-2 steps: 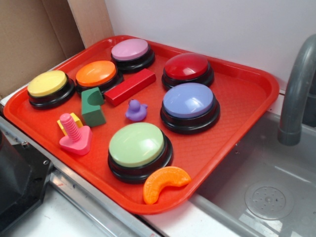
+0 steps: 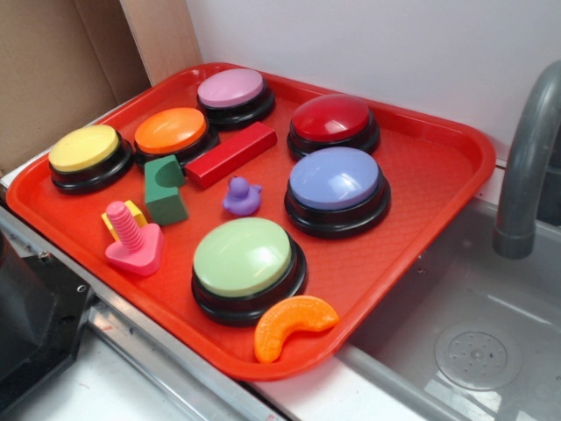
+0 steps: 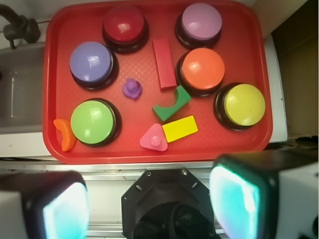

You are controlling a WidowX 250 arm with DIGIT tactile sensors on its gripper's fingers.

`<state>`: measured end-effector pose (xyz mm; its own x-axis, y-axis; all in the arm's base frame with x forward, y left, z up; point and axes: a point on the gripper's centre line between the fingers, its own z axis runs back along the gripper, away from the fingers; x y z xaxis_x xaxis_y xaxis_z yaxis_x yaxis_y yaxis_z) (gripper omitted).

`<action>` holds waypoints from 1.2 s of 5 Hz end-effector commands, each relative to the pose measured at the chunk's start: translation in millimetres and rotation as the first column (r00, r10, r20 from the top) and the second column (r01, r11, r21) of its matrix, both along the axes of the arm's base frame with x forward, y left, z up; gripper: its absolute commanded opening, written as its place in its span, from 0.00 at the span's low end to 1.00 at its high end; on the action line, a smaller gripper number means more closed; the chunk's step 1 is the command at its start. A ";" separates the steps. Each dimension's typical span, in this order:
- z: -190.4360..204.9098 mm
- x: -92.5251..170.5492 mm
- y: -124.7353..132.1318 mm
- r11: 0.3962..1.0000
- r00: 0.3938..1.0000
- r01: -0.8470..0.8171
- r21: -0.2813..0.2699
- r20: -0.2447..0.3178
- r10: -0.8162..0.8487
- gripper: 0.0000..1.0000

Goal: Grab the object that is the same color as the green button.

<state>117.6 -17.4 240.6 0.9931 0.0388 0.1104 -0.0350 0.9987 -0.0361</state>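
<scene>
Operator: Behind the work area stand a white wall and a cardboard panel; describe the surface.

Technician: Red tray (image 2: 421, 167) sits on a metal counter edge, with a sink basin (image 2: 491, 351) and a grey faucet (image 2: 526, 167) just beside it.

Operator: Locate the task items.

Technician: The green button (image 3: 92, 121) is near the tray's front edge, with the orange slice toy (image 3: 64, 134) just beside it. The dark green block (image 3: 171, 103) lies near the tray's middle, between the red bar (image 3: 164, 63) and the yellow block (image 3: 180, 128), close to the orange button (image 3: 203, 68). The pink screw toy (image 3: 153, 138) is just in front of it.

Operator: Gripper condition?

Technician: Gripper (image 3: 149, 201) is spread wide, holding nothing, high above the counter, well apart from the block.

Operator: Progress?

Technician: Judged as not started. Approach, descent and closure on the block all remain.
</scene>
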 end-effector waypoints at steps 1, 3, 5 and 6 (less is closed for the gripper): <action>-32.2 12.2 13.2 0.970 0.968 -0.232 -0.072 0.085 0.238 1.00; -101.7 38.4 43.6 0.860 0.855 -0.510 -0.021 0.098 0.510 1.00; -154.4 54.6 59.0 0.752 0.734 -0.659 -0.028 0.192 0.651 1.00; -172.7 61.4 64.0 0.738 0.722 -0.674 -0.027 0.188 0.666 1.00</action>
